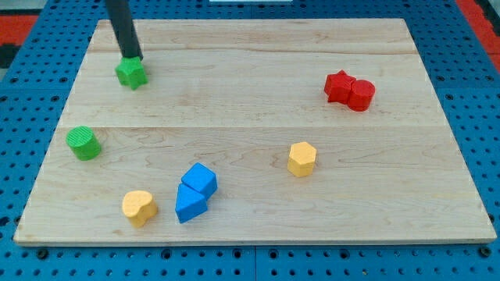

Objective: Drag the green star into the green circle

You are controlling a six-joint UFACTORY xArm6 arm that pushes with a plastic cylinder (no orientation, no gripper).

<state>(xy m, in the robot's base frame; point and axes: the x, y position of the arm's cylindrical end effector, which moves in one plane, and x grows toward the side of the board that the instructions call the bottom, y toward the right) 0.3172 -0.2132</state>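
My tip (131,58) touching top edge of green star (132,73) at board's upper left, rod cut off by view's top, no claw on this rig so open-or-closed can't be told, green circle (83,144) well below at left edge, red pair (349,90) touching, a star and a round cylinder.

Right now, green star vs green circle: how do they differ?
Shape: the green star has points; the green circle is a round cylinder.
Place: the star sits near the view's top; the circle lies lower and further left.
Contact: my tip is at the star's upper edge; the circle stands alone.
Both are green.
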